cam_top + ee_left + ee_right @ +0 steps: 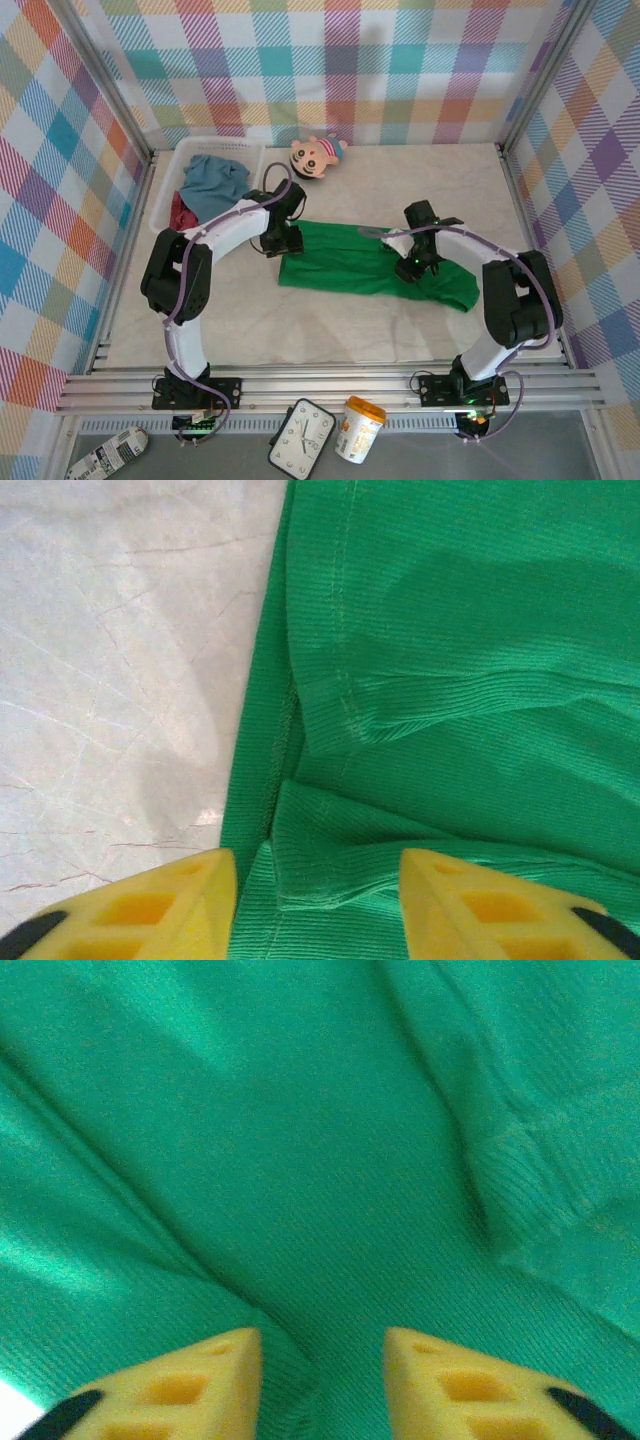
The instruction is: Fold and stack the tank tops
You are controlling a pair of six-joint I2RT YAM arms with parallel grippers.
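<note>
A bright green tank top (370, 262) lies folded in a long band across the middle of the table. My left gripper (283, 241) is at its left end, open, with the yellow fingers straddling a hemmed fold of green cloth (420, 680) beside bare table. My right gripper (418, 265) hovers low over the band's right part, open, with ribbed green cloth (320, 1140) under the gap. In the left wrist view the left gripper (318, 868) grips nothing, and the right gripper (322, 1348) likewise. A blue-grey tank top (213, 175) and a dark red one (180, 212) sit crumpled in the basket.
The white mesh basket (166, 190) stands at the back left. A big-headed doll (315, 153) lies by the back wall. Plaid walls close in three sides. A clock (302, 437) and a jar (360, 428) lie beyond the front rail.
</note>
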